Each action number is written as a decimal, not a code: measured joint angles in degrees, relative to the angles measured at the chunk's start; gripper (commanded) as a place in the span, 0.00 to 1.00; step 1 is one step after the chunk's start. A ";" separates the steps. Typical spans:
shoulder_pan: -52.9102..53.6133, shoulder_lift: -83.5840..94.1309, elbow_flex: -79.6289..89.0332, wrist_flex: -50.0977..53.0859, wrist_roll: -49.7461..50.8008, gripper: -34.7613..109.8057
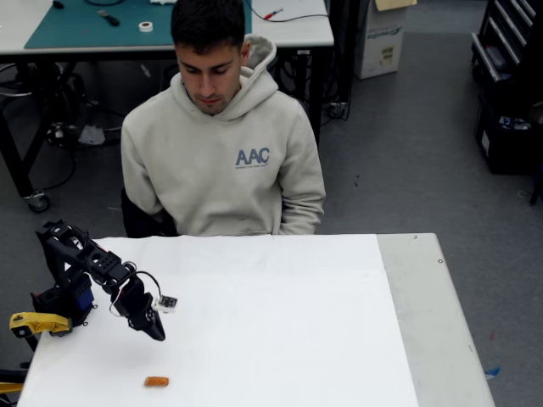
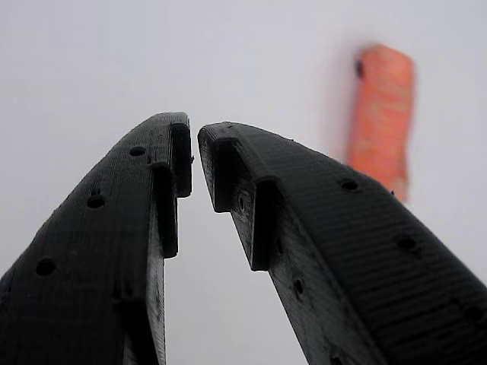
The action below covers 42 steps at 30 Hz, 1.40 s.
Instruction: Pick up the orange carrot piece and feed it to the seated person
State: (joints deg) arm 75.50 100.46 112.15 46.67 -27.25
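Fixed view: white table (image 1: pixel 280 322) on grey floor, orange carrot piece (image 1: pixel 156 381) lying near nearly closed, empty jaws.

The carrot piece (image 1: pixel 156 381) is being seen as orange against the white tabletop (image 1: pixel 280 322). The gripper (image 1: pixel 158 332) is being shown in black. A light beige hoodie with blue lettering is being worn by the seated person (image 1: pixel 222 144).
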 measured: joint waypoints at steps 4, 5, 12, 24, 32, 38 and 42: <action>3.69 -4.92 -3.52 0.18 -2.11 0.22; 4.48 -5.45 -3.96 0.18 -2.46 0.22; 8.44 -9.58 -6.15 0.18 -4.75 0.22; 10.11 -10.81 -6.59 0.00 -5.54 0.23; 10.11 -10.81 -6.59 0.00 -5.71 0.23; 10.11 -10.81 -6.59 0.00 -6.42 0.27; 10.11 -10.81 -6.59 0.00 -6.42 0.35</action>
State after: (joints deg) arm 85.61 89.65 105.56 46.67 -33.66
